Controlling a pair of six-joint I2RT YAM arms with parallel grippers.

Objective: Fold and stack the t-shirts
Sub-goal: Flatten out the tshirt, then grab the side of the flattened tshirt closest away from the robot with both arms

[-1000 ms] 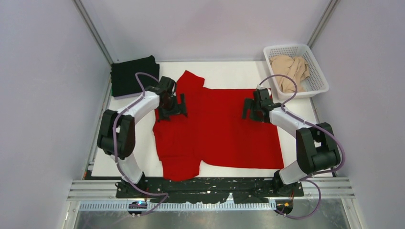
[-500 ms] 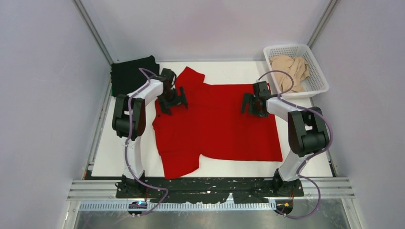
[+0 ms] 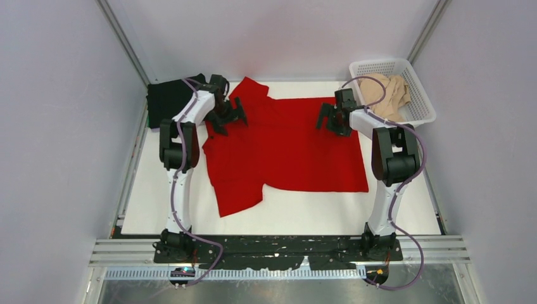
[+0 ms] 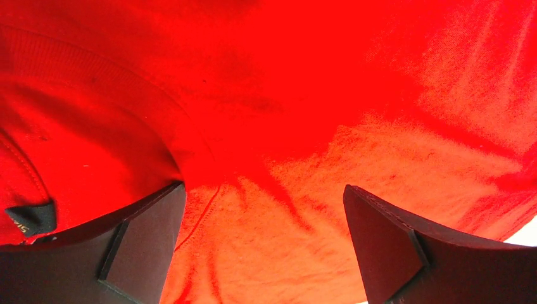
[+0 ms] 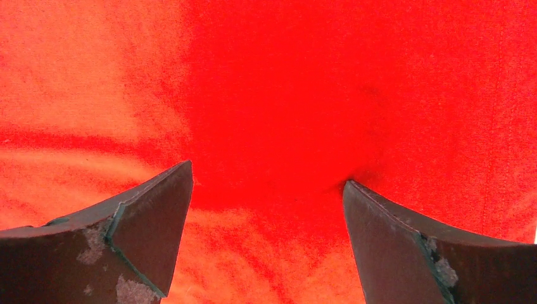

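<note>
The red t-shirt lies spread flat on the white table, one sleeve at the far left and one at the near left. My left gripper is open, fingertips pressed down on the shirt by its collar. My right gripper is open and presses on the shirt's far right part. A folded black t-shirt lies at the far left corner. The beige t-shirt lies crumpled in the basket. The lavender t-shirt lies under the black one, only its edge showing.
The white lattice basket stands at the far right corner, just beyond my right arm. Grey walls close in the table on the left, back and right. Bare white table shows in front of the red shirt.
Both grippers have slid toward the far edge with their fingertips on the red shirt, and the shirt has shifted away from me with them. Both arms are stretched out further.
</note>
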